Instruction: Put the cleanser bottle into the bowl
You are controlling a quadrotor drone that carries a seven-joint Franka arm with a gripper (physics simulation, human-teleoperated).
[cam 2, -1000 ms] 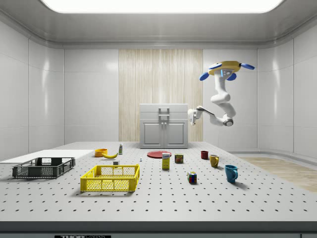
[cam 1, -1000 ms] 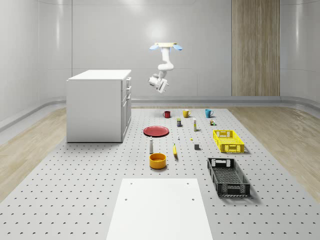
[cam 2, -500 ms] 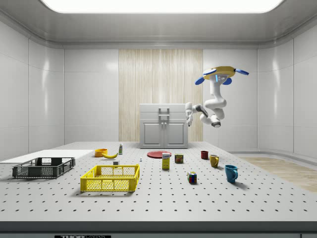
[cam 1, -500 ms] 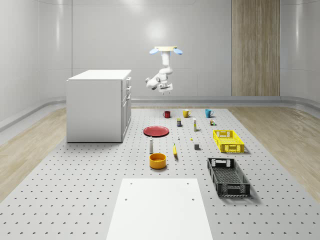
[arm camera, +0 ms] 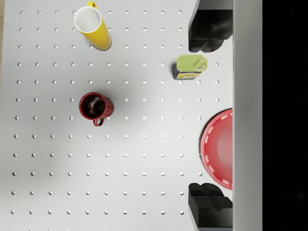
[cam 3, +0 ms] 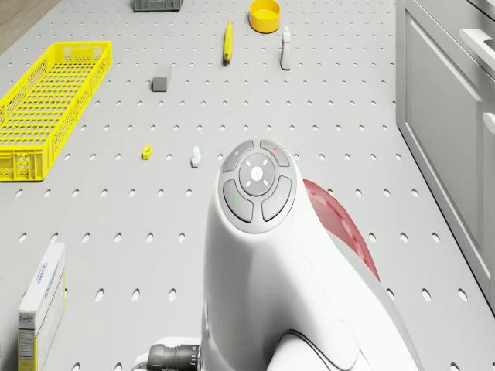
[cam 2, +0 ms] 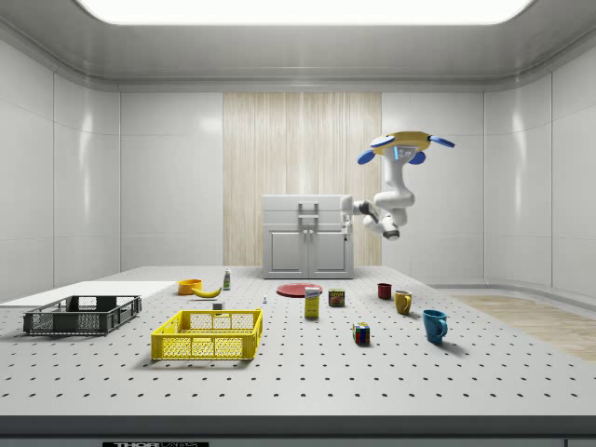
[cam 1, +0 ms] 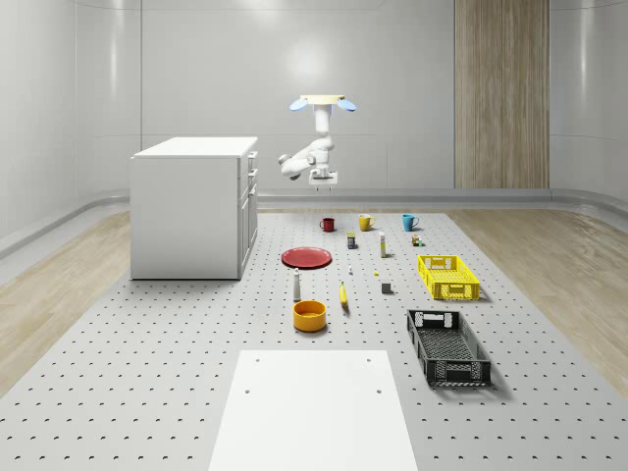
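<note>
Whole-scene view first, nearest to you: a blank white sheet (cam 1: 314, 407) lies on the grey perforated tabletop (cam 1: 147, 373). Behind it, to that view's right, sits a black crate (cam 1: 448, 345). Next comes the orange bowl (cam 1: 309, 314), with nothing in it that you can see.

The cleanser bottle (cam 1: 296, 286) stands just behind the bowl, slightly to that view's left, near it but not touching. It is upright, long axis vertical, cap pointing up. A banana (cam 1: 343, 294) lies beside it, and a yellow crate (cam 1: 447, 276) sits further to the right.

Past those you have a red plate (cam 1: 306, 257) and then a row of mugs: a red mug (cam 1: 328, 224), a yellow mug (cam 1: 364, 222) and a blue mug (cam 1: 409, 222). A white cabinet (cam 1: 194, 206) stands on the left.

You can read a little writing. The larger lettering on the box (cam 3: 39, 305) in the drone view says "Domino", but the green label on the can (arm camera: 190, 67) in the wrist view is too small.

The drone (cam 1: 324, 101) hovers high over the far part of the tabletop. Its arm is folded beneath it and the pincer (cam 1: 321, 179) points down. In the wrist view the pincer (arm camera: 210, 115) is released, its dark fingers (arm camera: 209, 31) spread wide around bare tabletop and the plate's rim, well away from the bottle.

The room has pale glossy walls, a wood-panelled strip (cam 1: 502, 93) at the back, and wood flooring either side of the tabletop.
</note>
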